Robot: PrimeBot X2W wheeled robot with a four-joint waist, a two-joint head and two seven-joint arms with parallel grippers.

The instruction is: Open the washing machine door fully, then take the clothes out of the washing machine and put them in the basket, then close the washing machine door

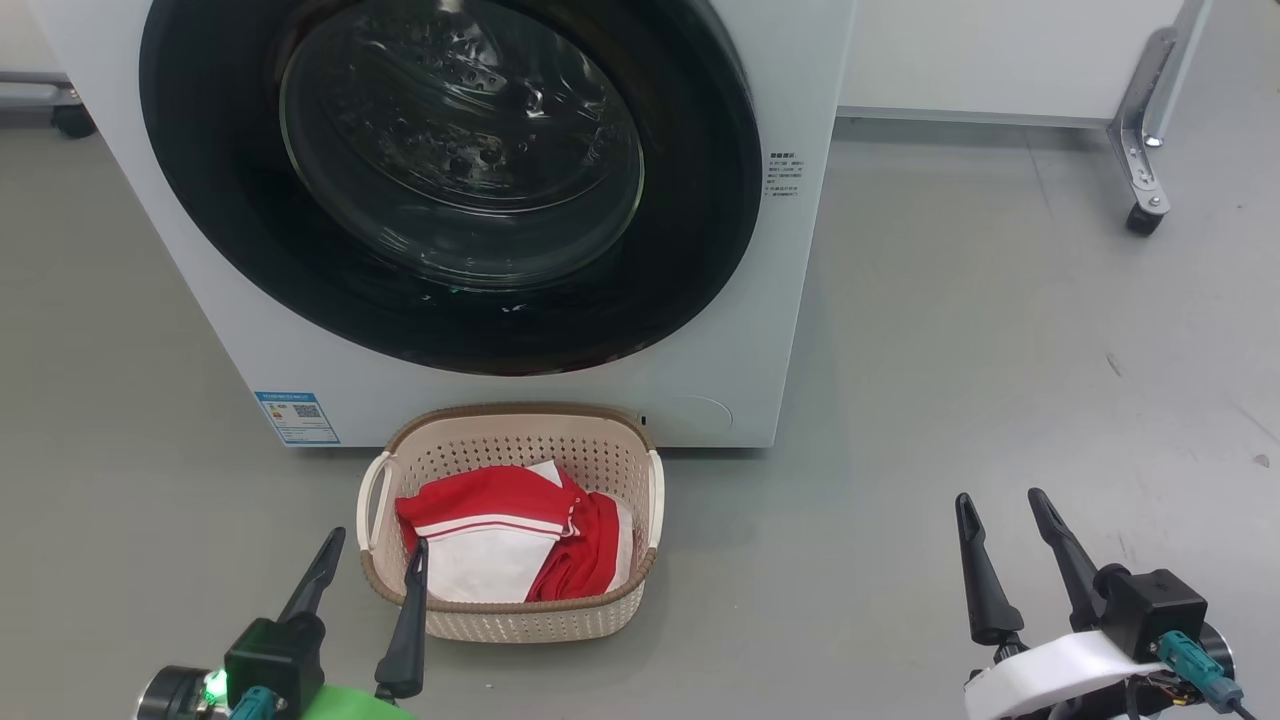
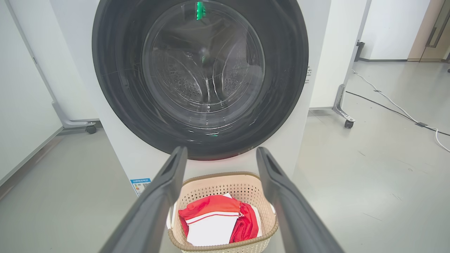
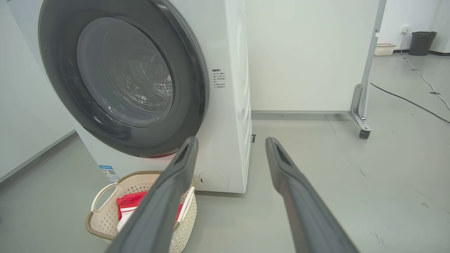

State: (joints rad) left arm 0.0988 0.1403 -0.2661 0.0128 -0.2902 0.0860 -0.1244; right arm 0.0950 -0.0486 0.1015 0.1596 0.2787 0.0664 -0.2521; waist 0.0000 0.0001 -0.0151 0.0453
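A: So, the door (image 1: 460,150) sits flush in the washing machine (image 1: 790,330) front, black ring all round, no gap I can spot.

B: Agreed. Red-and-white clothes (image 1: 480,510) lie bunched in the basket (image 1: 520,412), which stands on the floor (image 1: 950,330) just beside the machine's base, right under the door. Short drop from the opening, so I'd guess that's why it's parked there.

A: Then the left gripper (image 1: 379,542): fingers spread wide, nothing between them, low by the basket's near-left corner. Same for the right gripper (image 1: 999,496), spread and empty, well off to the right.

B: Both look parked clear of everything. I judge the task finished.

A: Left wrist view looks straight through the glass to the steel drum (image 2: 190,84), and I see no fabric in there. Head view's glass has only some glare.

B: Right wrist view adds the machine's side panel and a cable (image 3: 407,100) across the floor.
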